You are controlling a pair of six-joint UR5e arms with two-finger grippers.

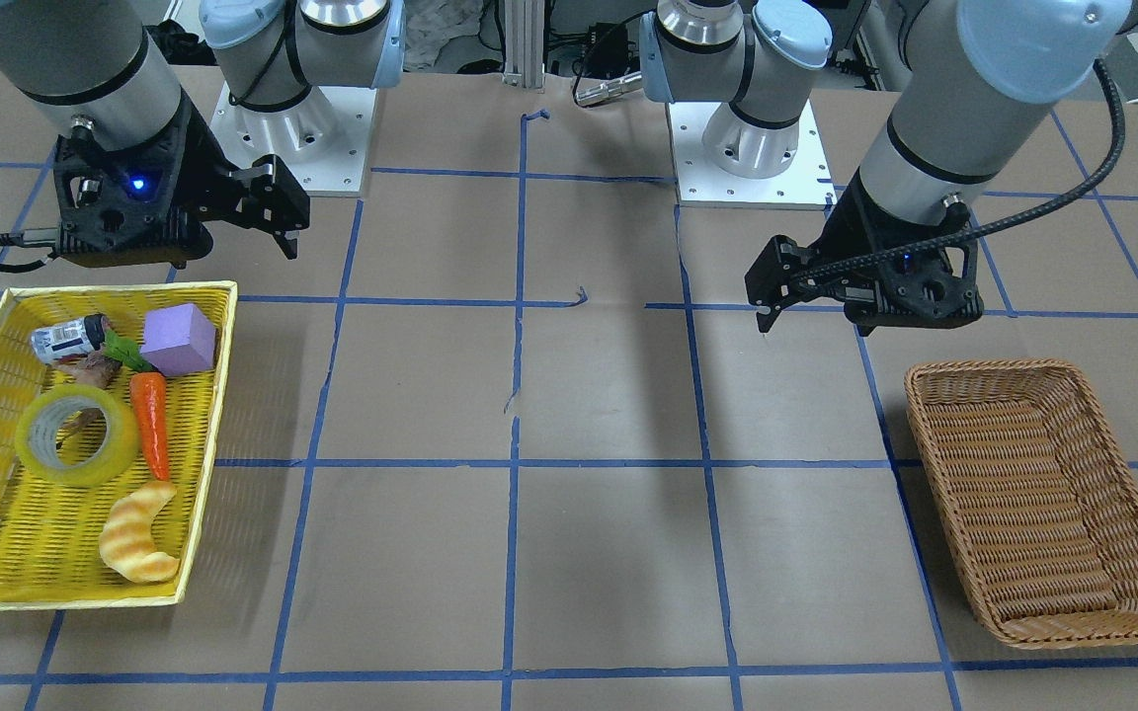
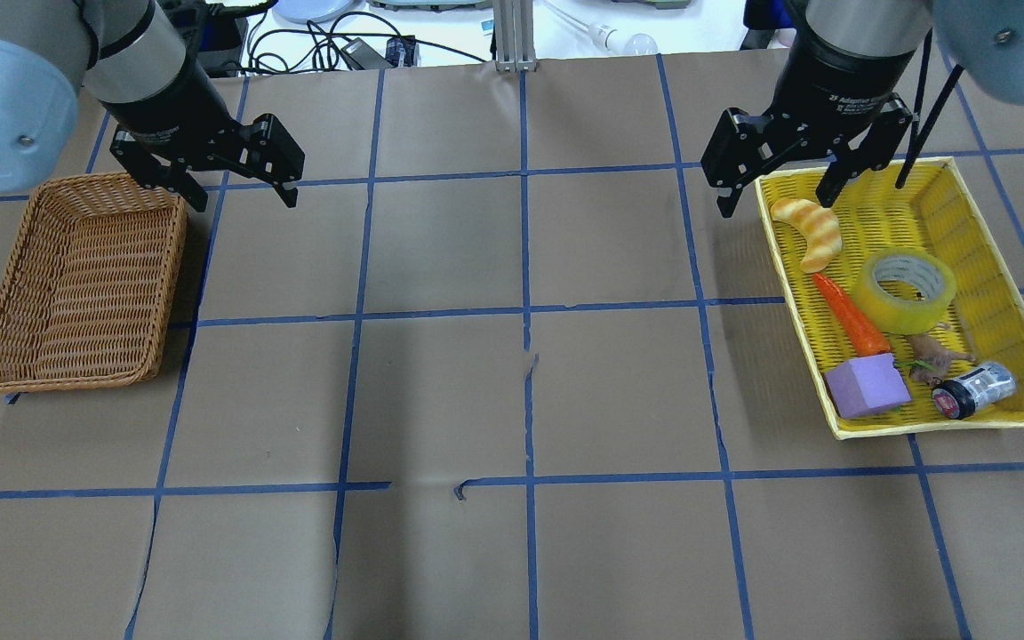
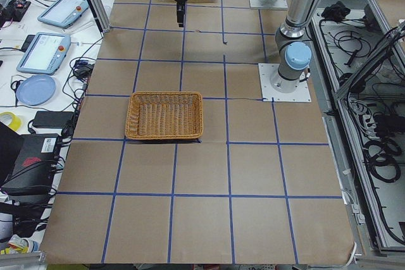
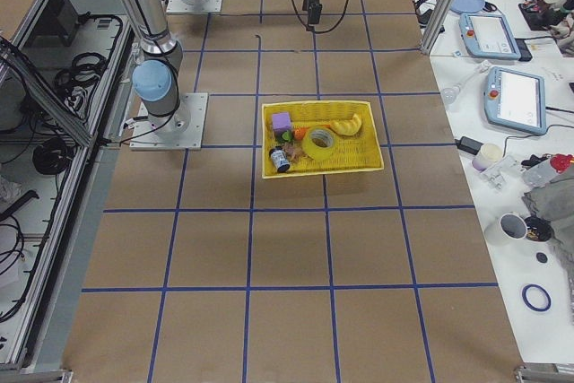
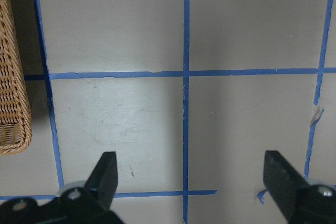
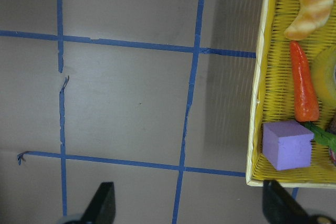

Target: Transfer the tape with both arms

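The tape (image 2: 908,289), a translucent yellow roll with a pale core, lies flat in the yellow basket (image 2: 1001,293), between a carrot and the basket's right wall. It also shows in the front view (image 1: 77,434) and the right side view (image 4: 318,143). My right gripper (image 2: 774,191) is open and empty, held high over the basket's far left corner, away from the tape. In the right wrist view the open right gripper (image 6: 191,208) is over bare table beside the basket (image 6: 260,103). My left gripper (image 2: 244,191) is open and empty, beside the wicker basket's far right corner.
The brown wicker basket (image 2: 76,276) has nothing in it. The yellow basket also holds a croissant toy (image 2: 810,233), a toy carrot (image 2: 850,316), a purple block (image 2: 866,387), a small can (image 2: 974,391) and a small brown toy. Blue tape lines grid the brown table.
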